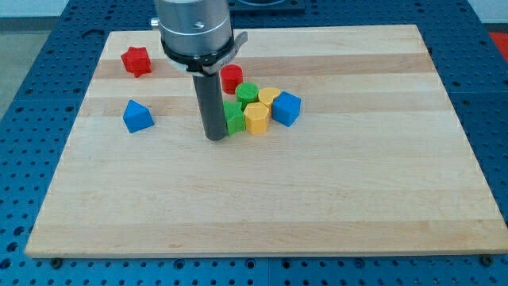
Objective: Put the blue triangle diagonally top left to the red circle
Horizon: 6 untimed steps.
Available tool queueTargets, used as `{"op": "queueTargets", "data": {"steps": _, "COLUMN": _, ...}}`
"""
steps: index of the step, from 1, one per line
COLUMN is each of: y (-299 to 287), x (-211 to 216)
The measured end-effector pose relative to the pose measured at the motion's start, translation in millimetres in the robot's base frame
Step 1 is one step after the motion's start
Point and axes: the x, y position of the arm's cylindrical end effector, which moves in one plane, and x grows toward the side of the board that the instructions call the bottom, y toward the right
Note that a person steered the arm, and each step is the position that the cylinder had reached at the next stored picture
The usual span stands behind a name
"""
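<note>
Here, the wooden board (262, 199) carries every block, lying on a blue perforated table (32, 48); nothing on it serves as a container. My tip (216, 137) rests on the board at the view's left edge of a tight cluster, touching or just beside a green star. I have no fingers, only the dark rod, so nothing is gripped.

The blue triangle (137, 116) sits alone toward the view's left, well apart from my tip and from the cluster. The red circle (231, 78) stands near the view's top of the cluster, just below the arm's metal housing (193, 28). So the blue triangle lies to the view's lower left of the red circle.

The cluster crowds the view's lower right of the red circle: a second green block (247, 92) just below it, a yellow block (268, 96) beside that, a yellow hexagon (256, 117) in front, and a blue cube (286, 108) at the view's right end. These pieces touch or nearly touch.

A red star (136, 60) sits apart near the board's top left corner, above the blue triangle. The rod stands between the blue triangle and the cluster.
</note>
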Motion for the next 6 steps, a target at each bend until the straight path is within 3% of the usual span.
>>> {"op": "queueTargets", "data": {"steps": 2, "y": -24, "x": 24}}
{"op": "queueTargets", "data": {"steps": 3, "y": -92, "x": 51}}
{"op": "queueTargets", "data": {"steps": 4, "y": -151, "x": 40}}
{"op": "queueTargets", "data": {"steps": 6, "y": -120, "x": -37}}
